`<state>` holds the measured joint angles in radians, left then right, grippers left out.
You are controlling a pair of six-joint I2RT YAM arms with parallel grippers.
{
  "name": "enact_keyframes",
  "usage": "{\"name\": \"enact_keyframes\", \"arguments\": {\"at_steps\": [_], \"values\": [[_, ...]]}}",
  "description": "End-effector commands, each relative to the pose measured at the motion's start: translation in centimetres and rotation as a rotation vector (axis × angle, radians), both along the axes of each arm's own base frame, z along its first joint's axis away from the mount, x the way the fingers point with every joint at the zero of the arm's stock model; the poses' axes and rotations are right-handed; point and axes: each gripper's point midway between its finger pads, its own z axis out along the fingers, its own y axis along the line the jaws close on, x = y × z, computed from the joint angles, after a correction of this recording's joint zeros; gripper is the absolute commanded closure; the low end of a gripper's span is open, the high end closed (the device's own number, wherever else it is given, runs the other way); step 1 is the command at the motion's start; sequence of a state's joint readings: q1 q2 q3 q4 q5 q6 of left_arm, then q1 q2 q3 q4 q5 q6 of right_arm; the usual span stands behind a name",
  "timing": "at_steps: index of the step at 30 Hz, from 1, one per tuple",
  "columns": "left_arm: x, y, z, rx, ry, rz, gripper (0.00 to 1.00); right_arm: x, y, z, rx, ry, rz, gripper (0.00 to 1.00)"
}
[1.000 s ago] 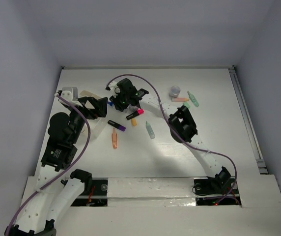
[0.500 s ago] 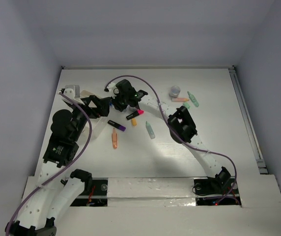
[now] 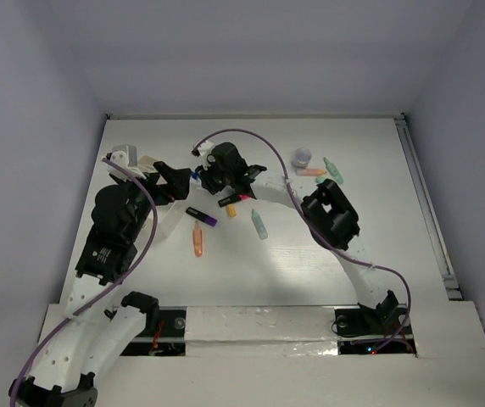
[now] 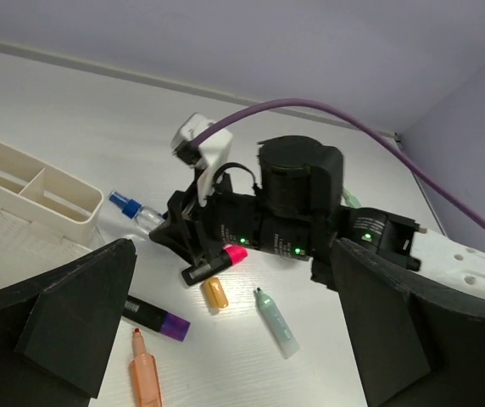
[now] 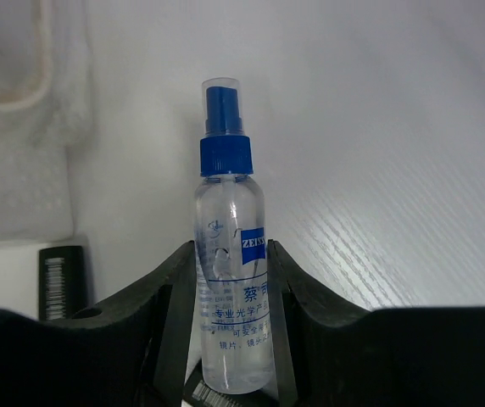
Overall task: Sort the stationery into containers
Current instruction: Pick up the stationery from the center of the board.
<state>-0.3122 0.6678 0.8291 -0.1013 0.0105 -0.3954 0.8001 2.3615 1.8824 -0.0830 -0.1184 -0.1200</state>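
Two arms meet over the far left part of a white table (image 3: 378,254) with a faint wood grain, closed in by plain pale lilac walls. A grey rail (image 3: 426,208) runs along its right edge. The right gripper (image 5: 230,254) is closed on a clear spray bottle (image 5: 228,280) with a blue pump top, one finger pressed against each side. The bottle's label reads "ZEISS" in a blue box, with "蔡司" and smaller Chinese lines beneath. The bottle sits just beside the corner of the translucent white bins (image 4: 56,208); whether it touches the table cannot be told. The left gripper (image 3: 170,180) is spread wide and holds nothing. Below the right gripper lie a pink-black highlighter (image 4: 217,264) with a barcode on its barrel, a stubby orange piece (image 4: 215,292), a purple-black highlighter (image 4: 156,315), an orange marker (image 4: 143,373) and a pale green marker (image 4: 276,322). Well apart at the far right sit a round clear jar (image 3: 301,157), a second orange marker (image 3: 311,171) and a green marker (image 3: 334,170).
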Motion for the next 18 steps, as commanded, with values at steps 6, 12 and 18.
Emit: {"name": "enact_keyframes", "arguments": {"at_steps": [6,12,18], "values": [[0.8,0.3,1.8,-0.059,-0.014,0.042,0.01,-0.2,1.5,13.8,0.379,-0.168,-0.049,1.0],[2.6,-0.5,0.5,-0.094,0.063,0.047,0.06,-3.1,-0.7,17.5,0.491,-0.171,-0.048,1.0],[4.9,-3.6,-1.0,-0.175,0.144,-0.047,0.19,-6.2,-3.6,21.1,0.579,-0.18,-0.049,1.0]]}}
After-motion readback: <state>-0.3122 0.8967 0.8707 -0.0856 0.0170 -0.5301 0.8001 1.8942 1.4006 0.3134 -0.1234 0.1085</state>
